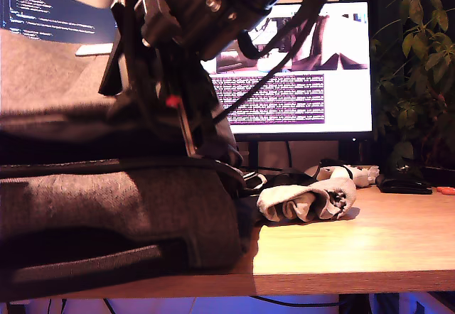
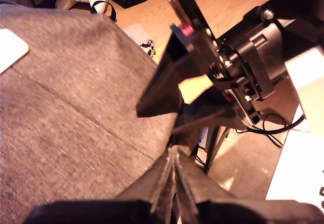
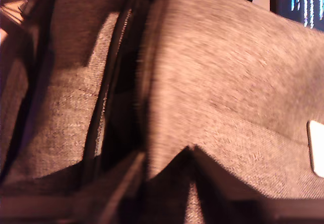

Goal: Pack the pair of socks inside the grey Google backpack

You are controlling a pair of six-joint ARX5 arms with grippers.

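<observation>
Socks (image 1: 307,202) lying on the table (image 1: 370,246) just beside the backpack (image 1: 121,214), only one set of fingers pinching backpack fabric at the opening; slipping fabric could close it.

Layout: backpack and socks on desk
Backpack (image 1: 121,214) at the exterior view's left; socks (image 1: 307,202) beside it on desk (image 1: 370,250), monitor (image 1: 306,79) behind

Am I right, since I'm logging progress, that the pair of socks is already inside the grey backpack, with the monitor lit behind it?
Not quite. The pair of socks lies on the wooden desk beside the grey backpack, not inside it, as the exterior view shows. The monitor behind is lit, as you said.
</observation>
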